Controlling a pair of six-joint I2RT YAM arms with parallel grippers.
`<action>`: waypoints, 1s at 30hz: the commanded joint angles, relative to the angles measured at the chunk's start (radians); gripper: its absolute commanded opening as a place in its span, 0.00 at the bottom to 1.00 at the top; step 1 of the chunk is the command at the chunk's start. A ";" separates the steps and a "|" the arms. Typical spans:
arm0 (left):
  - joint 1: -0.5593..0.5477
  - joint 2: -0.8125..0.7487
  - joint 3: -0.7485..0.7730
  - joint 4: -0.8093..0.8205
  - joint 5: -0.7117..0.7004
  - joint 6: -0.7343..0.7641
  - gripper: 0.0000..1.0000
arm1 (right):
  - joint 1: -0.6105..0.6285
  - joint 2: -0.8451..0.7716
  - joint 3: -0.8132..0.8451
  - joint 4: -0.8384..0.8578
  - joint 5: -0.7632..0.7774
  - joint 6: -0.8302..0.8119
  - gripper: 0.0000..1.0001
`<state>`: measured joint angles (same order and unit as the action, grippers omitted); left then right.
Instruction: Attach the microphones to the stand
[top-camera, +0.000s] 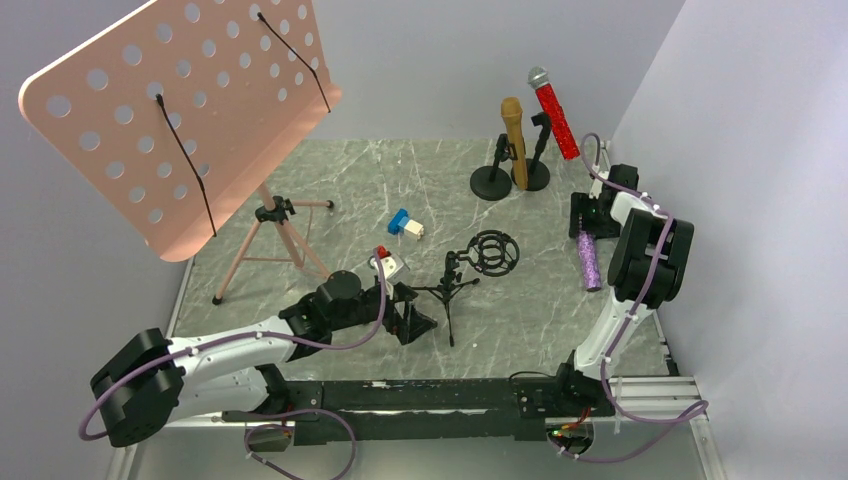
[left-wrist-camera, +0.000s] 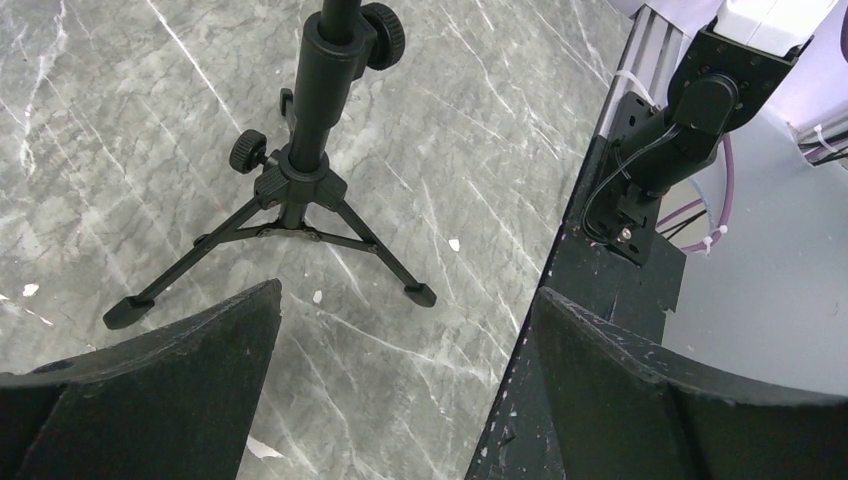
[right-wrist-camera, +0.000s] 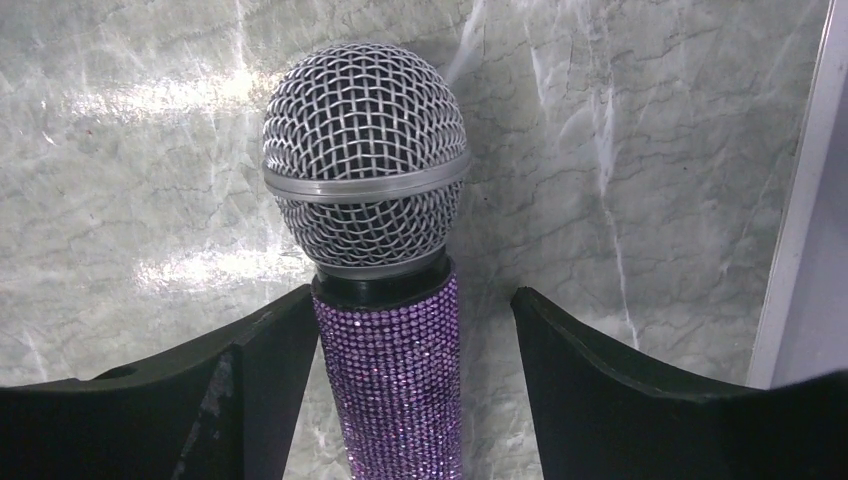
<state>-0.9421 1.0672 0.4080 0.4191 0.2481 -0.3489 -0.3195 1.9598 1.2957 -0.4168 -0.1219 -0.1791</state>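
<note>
The purple glitter microphone (top-camera: 588, 262) lies flat on the table at the right, its silver grille (right-wrist-camera: 365, 150) pointing away from my wrist. My right gripper (right-wrist-camera: 412, 295) straddles its body just below the grille; the left finger (right-wrist-camera: 270, 350) touches it, while a gap remains at the right finger, so the jaws are open. The red glitter microphone (top-camera: 555, 118) and the gold microphone (top-camera: 515, 140) stand in black round-base stands (top-camera: 491, 183) at the back. My left gripper (left-wrist-camera: 407, 300) is wide open and holds nothing, just short of a small black tripod stand (left-wrist-camera: 300, 180) with a ring mount (top-camera: 493, 252).
A pink perforated music stand (top-camera: 180, 110) on a tripod fills the back left. A blue-and-white block (top-camera: 405, 225) and a red-and-white block (top-camera: 388, 262) lie mid-table. The right table edge (right-wrist-camera: 790, 250) and wall are close to the purple microphone. The arm-base rail (left-wrist-camera: 600, 270) runs beside my left gripper.
</note>
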 joint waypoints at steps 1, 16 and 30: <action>0.003 0.007 0.015 0.026 0.009 0.011 0.99 | -0.002 0.001 0.020 0.008 0.032 -0.006 0.74; 0.003 -0.043 -0.004 0.024 0.003 -0.016 0.99 | -0.029 -0.137 -0.072 -0.005 -0.165 -0.028 0.18; 0.003 -0.095 -0.013 0.015 0.002 -0.038 0.99 | -0.103 -0.289 -0.057 -0.165 -0.635 -0.186 0.11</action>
<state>-0.9421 1.0023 0.4019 0.4179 0.2474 -0.3653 -0.4065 1.7359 1.2106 -0.5056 -0.5613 -0.2813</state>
